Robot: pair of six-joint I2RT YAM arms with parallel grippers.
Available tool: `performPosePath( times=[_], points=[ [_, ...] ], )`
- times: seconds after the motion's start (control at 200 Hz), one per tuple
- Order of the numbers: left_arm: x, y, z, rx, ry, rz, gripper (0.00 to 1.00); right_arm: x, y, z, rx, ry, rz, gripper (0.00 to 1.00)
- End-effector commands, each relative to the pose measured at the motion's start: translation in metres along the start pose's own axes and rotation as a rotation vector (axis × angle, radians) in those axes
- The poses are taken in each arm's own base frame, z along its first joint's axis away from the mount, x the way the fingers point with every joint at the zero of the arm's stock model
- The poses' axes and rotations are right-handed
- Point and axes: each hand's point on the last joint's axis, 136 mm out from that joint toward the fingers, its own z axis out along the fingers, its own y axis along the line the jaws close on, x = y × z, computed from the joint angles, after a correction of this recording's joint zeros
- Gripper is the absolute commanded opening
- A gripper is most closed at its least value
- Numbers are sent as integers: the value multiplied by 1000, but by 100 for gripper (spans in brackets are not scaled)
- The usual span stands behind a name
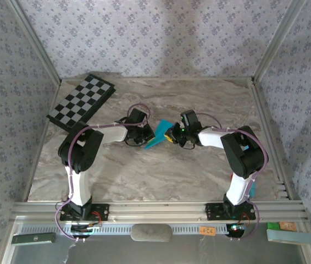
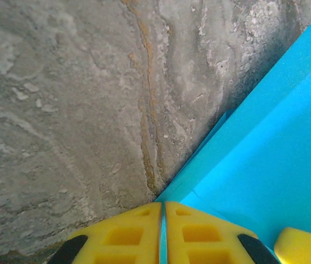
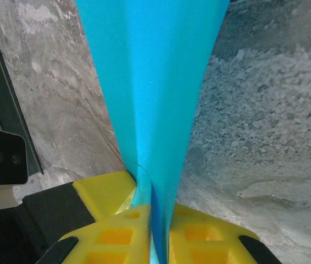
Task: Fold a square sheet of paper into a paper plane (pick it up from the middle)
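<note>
The turquoise-blue sheet of paper [image 1: 159, 135] is folded into a narrow pointed shape and held just above the middle of the marble table, between both grippers. My left gripper [image 1: 146, 133] is shut on its left edge; in the left wrist view the yellow fingers [image 2: 123, 234] pinch a thin strip of paper [image 2: 265, 159] that fans out to the right. My right gripper [image 1: 174, 135] is shut on the other side; in the right wrist view the creased paper [image 3: 153, 82] rises from between the pads [image 3: 199, 234]. The two grippers almost touch.
A black-and-white checkerboard [image 1: 82, 102] lies at the back left. A small red block [image 1: 232, 176] shows behind the right arm. A pale teal bar [image 1: 290, 235] and a grey oblong [image 1: 151, 232] lie below the front rail. Metal frame posts border the table.
</note>
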Motion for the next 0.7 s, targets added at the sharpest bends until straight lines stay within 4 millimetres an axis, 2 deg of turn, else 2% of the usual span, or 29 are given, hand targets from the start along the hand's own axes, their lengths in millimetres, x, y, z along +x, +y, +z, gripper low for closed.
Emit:
performPosePath(
  times=[0.0, 0.17, 0.325, 0.52, 0.61, 0.695],
  points=[
    [7, 11, -9, -36, 27, -1, 14, 3, 1, -1, -4, 12, -3, 10],
    [-10, -5, -38, -6, -39, 94, 26, 3, -2, -6, 48, 6, -28, 3],
    [-15, -16, -64, -6, -113, 317, 39, 0, 2, -15, 82, -17, -62, 2],
    [-2, -27, -84, -6, -177, 664, 66, -1, 9, -23, 92, -26, -74, 2],
    [5, -31, -85, 4, -208, 793, 73, -2, 12, -25, 92, -26, -71, 2],
    [14, -34, -82, 19, -222, 900, 75, -1, 14, -25, 92, -17, -69, 2]
  ],
)
